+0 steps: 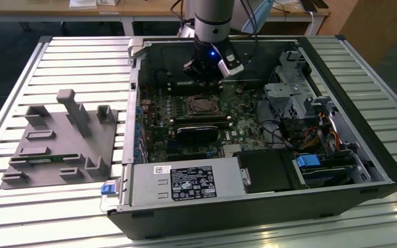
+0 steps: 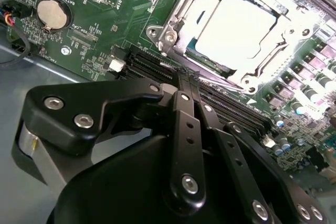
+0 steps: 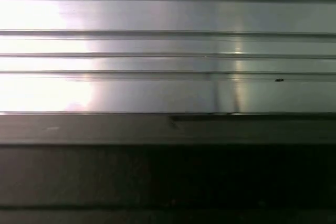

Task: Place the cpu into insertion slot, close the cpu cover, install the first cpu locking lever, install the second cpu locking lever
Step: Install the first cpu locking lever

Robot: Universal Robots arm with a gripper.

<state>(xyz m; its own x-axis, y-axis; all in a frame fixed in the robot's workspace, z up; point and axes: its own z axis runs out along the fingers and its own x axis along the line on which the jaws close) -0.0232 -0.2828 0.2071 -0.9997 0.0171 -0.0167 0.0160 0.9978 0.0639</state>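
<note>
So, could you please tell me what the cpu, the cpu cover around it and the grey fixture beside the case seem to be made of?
The cpu top looks like bare metal with a dull silvery finish; it glares white under the light. The cpu cover appears to be thin stamped metal, shiny and silvery, with bright edges. The grey fixture looks like matte plastic, possibly printed; it shows a uniform grey with no shine.

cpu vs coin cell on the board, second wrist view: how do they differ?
The cpu is square and larger; the coin cell is round and smaller. The cpu sits in the insertion slot under the cpu cover, a silvery frame; the coin cell sits in a black round holder. The cpu glares near white; the coin cell looks duller. Both are flat, metal-topped, and lie on the green motherboard.
</note>
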